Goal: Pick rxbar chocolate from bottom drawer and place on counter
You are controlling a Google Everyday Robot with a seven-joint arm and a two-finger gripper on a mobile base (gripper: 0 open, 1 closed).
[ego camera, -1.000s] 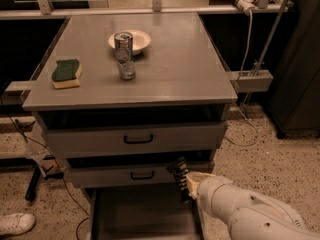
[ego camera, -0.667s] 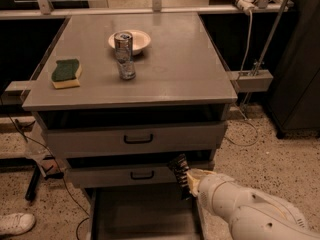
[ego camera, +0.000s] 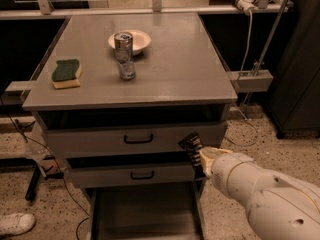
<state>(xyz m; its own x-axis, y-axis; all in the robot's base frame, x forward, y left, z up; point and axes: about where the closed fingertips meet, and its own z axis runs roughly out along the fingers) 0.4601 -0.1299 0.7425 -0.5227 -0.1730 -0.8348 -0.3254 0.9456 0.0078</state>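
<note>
The rxbar chocolate [ego camera: 190,142], a small black wrapper with pale print, hangs in front of the right end of the upper drawer front. My gripper [ego camera: 196,154] is shut on it from the right, at the tip of the white arm [ego camera: 260,189] coming in from the lower right. Beneath it the bottom drawer [ego camera: 145,214] stands pulled out, and its grey floor shows bare. The counter [ego camera: 170,69] is the grey cabinet top above the gripper.
On the counter stand a can [ego camera: 123,43], a white bowl [ego camera: 139,40] behind it, a small clear glass [ego camera: 127,70] and a green-and-yellow sponge [ego camera: 66,73] at the left. The two upper drawers [ego camera: 135,139] are partly open. A white shoe [ego camera: 17,223] lies on the floor at the lower left.
The gripper has risen with the black bar from the level of the middle drawer front to the upper drawer front, moving slightly right.
</note>
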